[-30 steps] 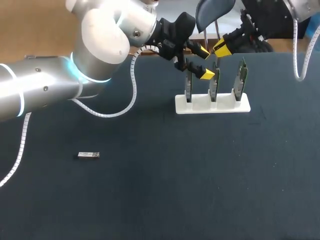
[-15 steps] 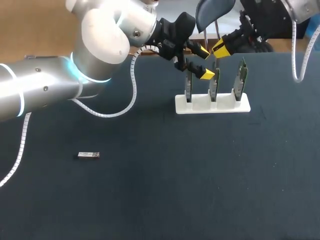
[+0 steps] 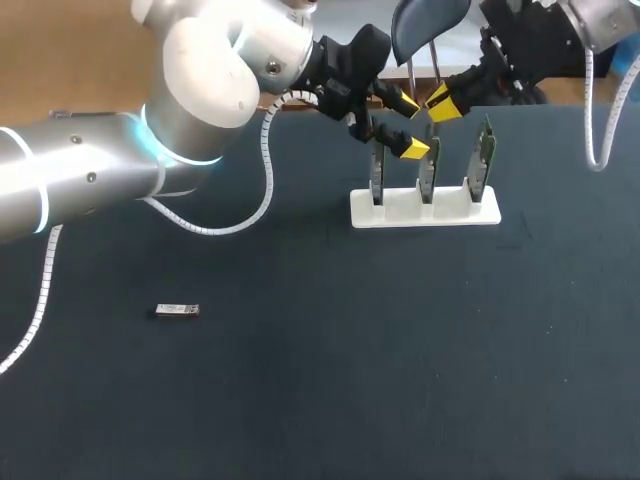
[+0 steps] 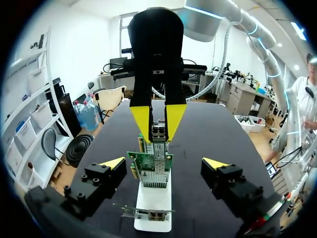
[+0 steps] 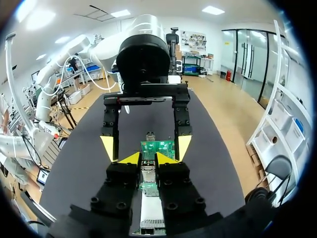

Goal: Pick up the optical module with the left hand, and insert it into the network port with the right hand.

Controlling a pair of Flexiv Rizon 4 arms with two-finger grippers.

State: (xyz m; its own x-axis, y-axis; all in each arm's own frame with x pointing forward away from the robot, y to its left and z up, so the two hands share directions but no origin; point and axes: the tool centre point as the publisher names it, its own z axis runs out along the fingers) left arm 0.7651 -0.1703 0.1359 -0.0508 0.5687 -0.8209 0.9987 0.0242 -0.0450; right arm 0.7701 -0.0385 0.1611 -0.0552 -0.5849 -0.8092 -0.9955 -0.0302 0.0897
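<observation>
Our right gripper [image 5: 148,159] is clenched on a module [image 5: 148,168], holding it over the middle card [image 3: 428,172] of three standing upright in the white stand [image 3: 425,212]. We cannot tell whether the module touches the card. Our left gripper [image 4: 163,164] hangs released close beside the right one, its fingers [image 4: 111,163] well apart on either side of the row. A second module [image 3: 177,310] lies flat on the desk [image 3: 330,350], well apart from the stand, toward our left.
</observation>
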